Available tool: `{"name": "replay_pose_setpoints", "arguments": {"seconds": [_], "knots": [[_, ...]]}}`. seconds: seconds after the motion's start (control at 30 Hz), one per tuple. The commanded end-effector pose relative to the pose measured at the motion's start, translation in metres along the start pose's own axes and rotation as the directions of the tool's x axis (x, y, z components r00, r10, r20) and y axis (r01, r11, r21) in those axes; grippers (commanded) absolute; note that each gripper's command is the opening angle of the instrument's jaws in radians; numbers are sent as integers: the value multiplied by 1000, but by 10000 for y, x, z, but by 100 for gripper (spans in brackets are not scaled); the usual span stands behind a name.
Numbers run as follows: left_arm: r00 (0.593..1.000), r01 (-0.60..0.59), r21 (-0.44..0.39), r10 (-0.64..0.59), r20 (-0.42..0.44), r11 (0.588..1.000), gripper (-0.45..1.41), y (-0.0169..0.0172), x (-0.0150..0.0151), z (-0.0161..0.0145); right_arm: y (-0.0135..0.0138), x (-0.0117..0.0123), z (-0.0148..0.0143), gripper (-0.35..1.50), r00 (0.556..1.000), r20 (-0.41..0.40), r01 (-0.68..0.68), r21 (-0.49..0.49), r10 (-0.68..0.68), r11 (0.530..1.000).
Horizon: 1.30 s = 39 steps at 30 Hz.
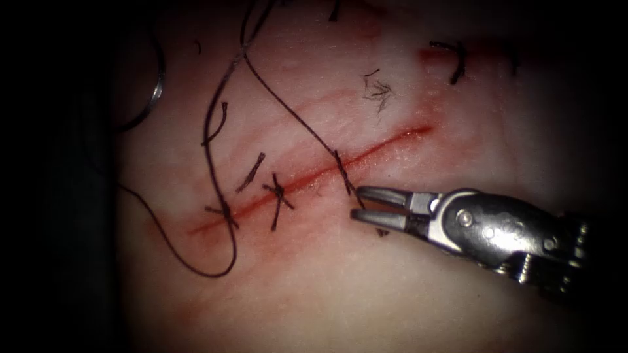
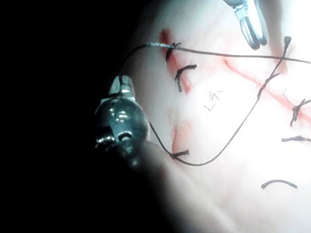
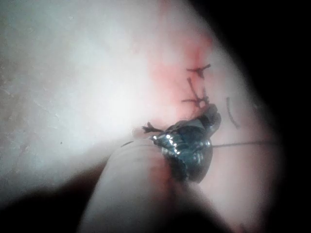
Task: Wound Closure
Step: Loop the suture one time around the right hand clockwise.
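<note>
The needle (image 1: 157, 88) lay loose at the left edge of the tissue (image 1: 327, 294), near the top left corner. It was not in the tissue and no tool held it. Its long way ran up and down that edge, and its bend bulged to the right. I could not tell which end was the sharp one.

I could not tell how the left tool (image 2: 123, 84) stood or if it held anything.

The thread (image 1: 288, 108) ran from the top edge down to the cut (image 1: 392, 140). A big loop lay at the cut's left end. Three stitches (image 1: 278, 196) crossed the left half of the cut. The right half was still bare, so the job looked about half done.

The right tool (image 1: 356, 202) sat just right of the third stitch. Its jaws were a little apart and seemed to hold nothing.
</note>
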Motion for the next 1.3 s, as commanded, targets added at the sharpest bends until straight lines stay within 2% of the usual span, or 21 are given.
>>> {"name": "replay_pose_setpoints", "arguments": {"seconds": [0.03, 0.1, 0.23, 0.4, 0.63, 0.77, 0.93, 1.0, 1.03, 1.07, 1.17, 1.27, 1.3], "knots": [[1000, 0, 2, 0, -6, 1000, -35, -7, 4, 3, 14, 3, 19, -35, 1000, -13, -13, 42, 14, 999], [1000, 8, -6, -8, -22, 1000, -35, -1, 19, 3, 28, 2, 36, -35, 999, -27, -36, 120, 39, 992], [1000, 10, -10, -10, -29, 1000, -35, 7, 33, 4, 40, 1, 52, -35, 996, -50, -58, 167, 67, 984], [999, -5, -16, 4, -39, 1000, -35, 29, 56, 9, 58, -1, 93, -35, 980, -121, -125, 234, 156, 964], [998, -5, -34, 3, -65, 999, -35, 60, 64, 15, 57, -1, 128, -35, 956, -179, -174, 285, 231, 943], [996, 5, -63, -10, -85, 998, -35, 94, 62, 25, 60, 8, 146, -35, 920, -248, -221, 315, 304, 923], [995, 19, -91, -29, -100, 996, -35, 118, 58, 33, 68, 20, 155, -35, 905, -271, -229, 337, 327, 913], [993, 28, -106, -40, -111, 994, -35, 130, 55, 36, 76, 28, 154, -35, 888, -299, -234, 356, 348, 905], [992, 38, -116, -51, -117, 992, -35, 136, 52, 36, 84, 34, 151, -35, 866, -321, -254, 379, 384, 890], [992, 38, -116, -51, -117, 992, -35, 136, 52, 36, 84, 34, 151, -35, 866, -321, -254, 379, 384, 890], [988, 58, -127, -76, -135, 990, -35, 142, 42, 33, 96, 46, 138, -35, 827, -361, -268, 421, 431, 867], [985, 66, -112, -82, -150, 991, -35, 142, 35, 30, 99, 51, 131, -35, 815, -369, -275, 431, 446, 859], [982, 79, -102, -95, -163, 992, -35, 141, 28, 30, 102, 56, 123, -35, 792, -389, -284, 448, 470, 848]]}}
